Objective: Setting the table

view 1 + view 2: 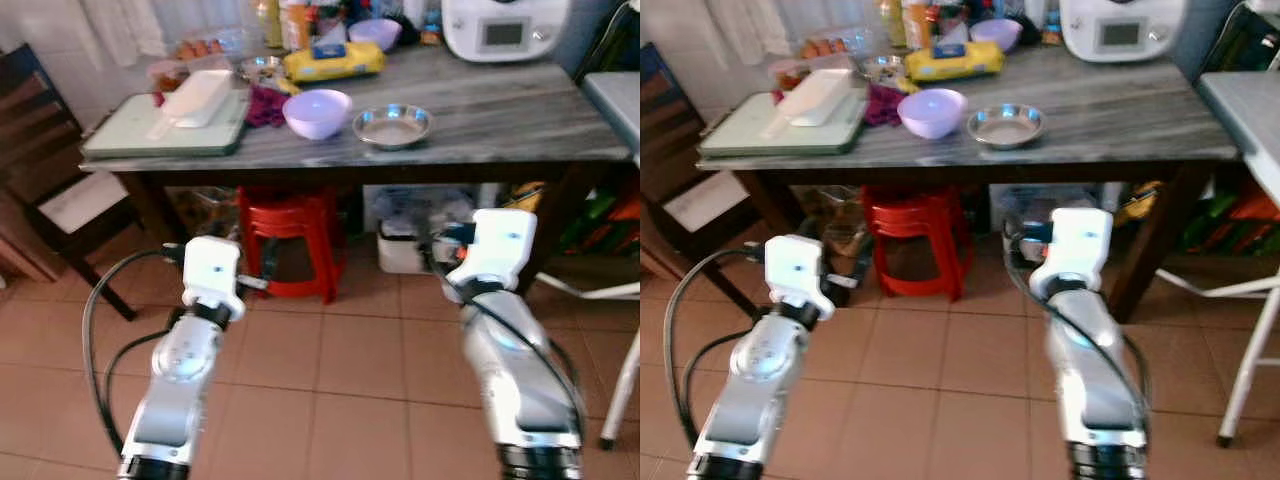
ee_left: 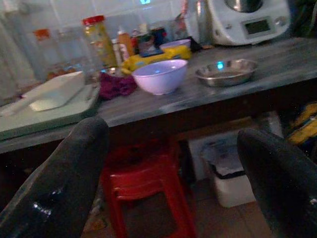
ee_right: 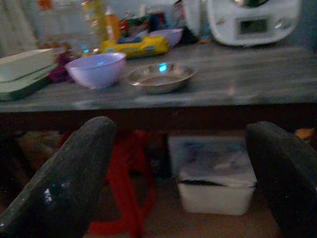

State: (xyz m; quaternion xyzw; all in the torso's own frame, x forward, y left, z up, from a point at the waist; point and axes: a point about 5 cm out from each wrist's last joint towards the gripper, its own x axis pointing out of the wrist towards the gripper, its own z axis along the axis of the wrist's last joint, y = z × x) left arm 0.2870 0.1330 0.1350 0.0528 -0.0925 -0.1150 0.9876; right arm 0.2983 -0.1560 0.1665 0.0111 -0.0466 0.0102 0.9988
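Two bowls sit near the front edge of the grey table (image 1: 520, 115): a lilac bowl (image 1: 317, 112) and, just beside it toward the white appliance (image 1: 503, 28), a shallow steel bowl (image 1: 393, 126). Both stand upright, mouths up; being round, neither shows a long axis. On the lilac bowl's other side lies a purple cloth (image 1: 264, 105), then a pale green tray (image 1: 165, 130) carrying a white oblong dish (image 1: 197, 97) whose length runs from the table's front toward the back wall. Behind the lilac bowl are a yellow packet (image 1: 333, 61), a second lilac bowl (image 1: 375, 32) and a crowd of bottles and jars.

Under the table, below the lilac bowl, stands a red stool (image 1: 288, 240); a white lidded bin (image 3: 215, 183) sits below the steel bowl. A dark wooden chair (image 1: 50, 170) stands off the tray end. The stretch of tabletop between steel bowl and appliance is bare, and tiled floor lies open before the table.

The left gripper (image 2: 173, 173) and right gripper (image 3: 181, 173) both hover above table height with fingers spread wide, grasping nothing.
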